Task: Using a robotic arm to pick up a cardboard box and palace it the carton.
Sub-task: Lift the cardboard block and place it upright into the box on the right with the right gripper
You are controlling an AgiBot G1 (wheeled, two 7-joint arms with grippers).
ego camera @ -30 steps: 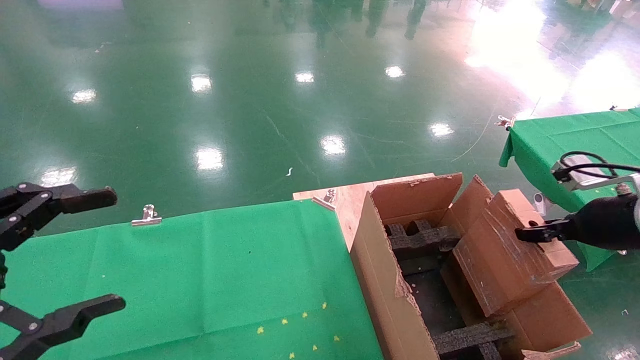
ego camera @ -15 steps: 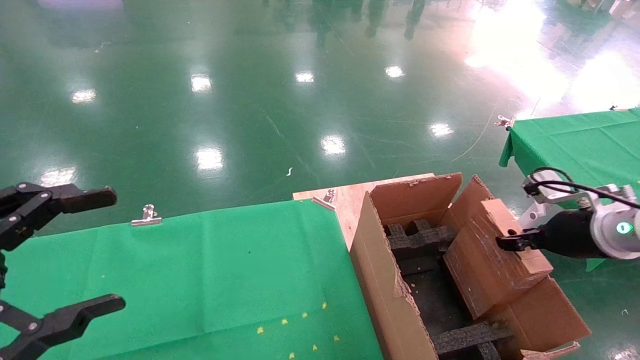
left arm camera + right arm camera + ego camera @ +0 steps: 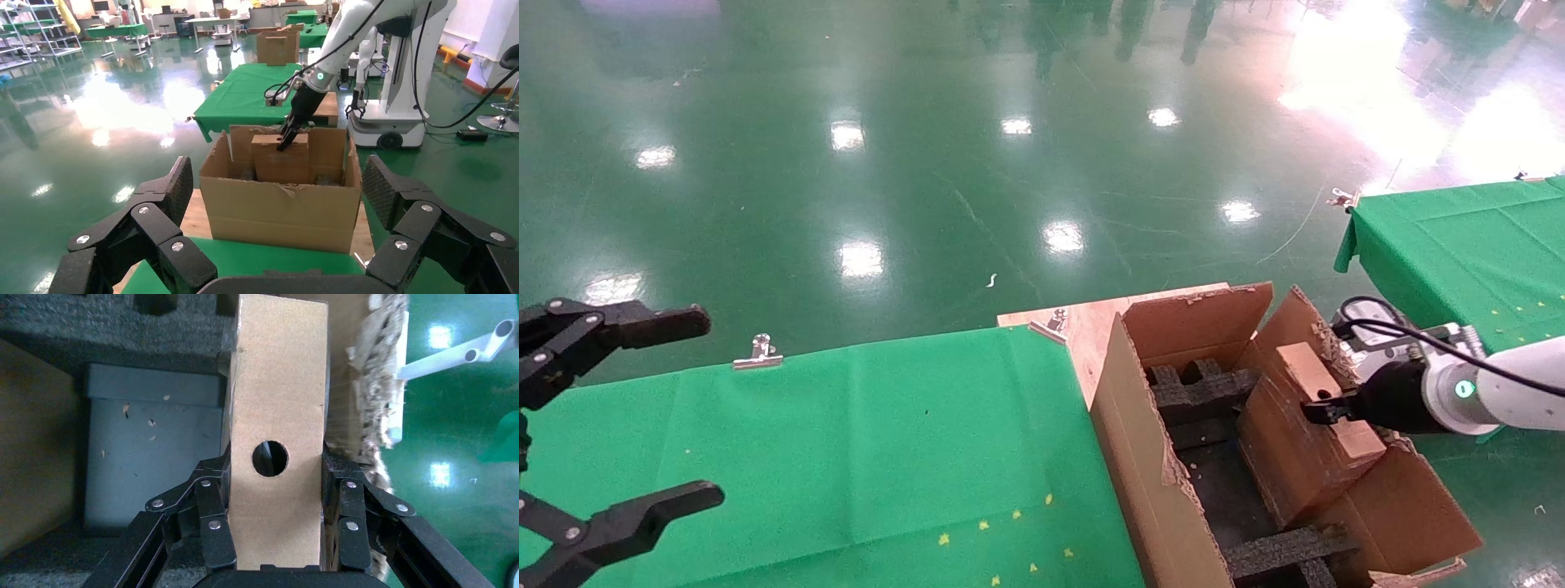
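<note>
Right claw (image 3: 1316, 408) is clamped on the cardboard box (image 3: 1295, 441), fingers (image 3: 211, 508) pressed to its two side faces beside the round hole (image 3: 270, 458); box is held tilted, lower part inside the carton (image 3: 1148, 457), against its right wall, above black foam inserts (image 3: 1197, 388); left claw (image 3: 617, 416) is parked spread wide over the green desk (image 3: 862, 441).

One small cardboard box (image 3: 1299, 445), one large carton (image 3: 1164, 482), two grippers: the left gripper (image 3: 617, 416) and the right gripper (image 3: 1324, 408). Two green-covered tabletops (image 3: 846, 441), and three metal clips: two along the near tabletop's far edge (image 3: 758, 351), one at the other tabletop's corner.
</note>
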